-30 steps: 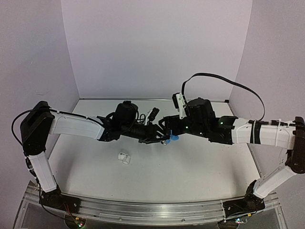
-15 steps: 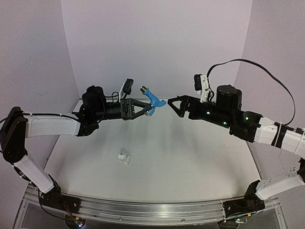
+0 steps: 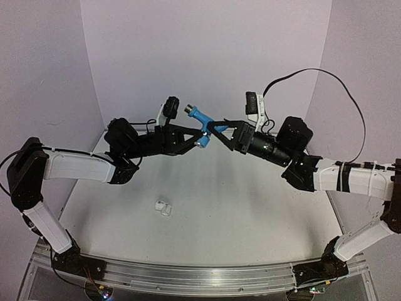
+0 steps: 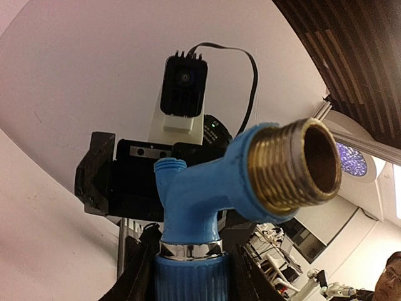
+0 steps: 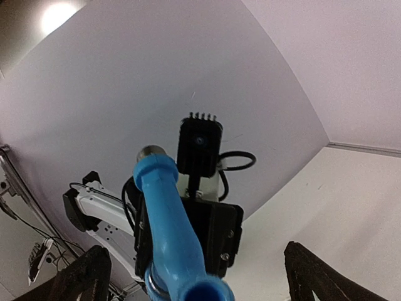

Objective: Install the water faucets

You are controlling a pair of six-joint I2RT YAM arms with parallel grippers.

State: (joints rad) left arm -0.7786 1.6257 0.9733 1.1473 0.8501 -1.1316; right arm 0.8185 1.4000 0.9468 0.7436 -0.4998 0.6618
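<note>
- Two parts were in view and neither was joined: the bright-blue plastic tap with threaded metal ends (image 3: 200,118) hung in mid-air between the arms, well above the white table (image 3: 250,213).
- Clamped on the tap's lower blue cap was the left gripper (image 3: 198,134). The left wrist view showed its jaws tight on either side, with the threaded mouth up and free.
- Wide open and holding nothing was the right gripper (image 3: 214,128). Its tips sat just beside the tap from above, and the right wrist view put the tap between the spread jaws. Contact could not be told.
- The short white cylindrical pipe fitting (image 3: 163,207) lay on the table left of centre, well apart from both grippers and untouched.
- Progress looked early, with only the tap lifted.
- Left to do, by my judgement: sort out the grip on the tap, fetch the fitting, and mate it to a threaded end.
</note>
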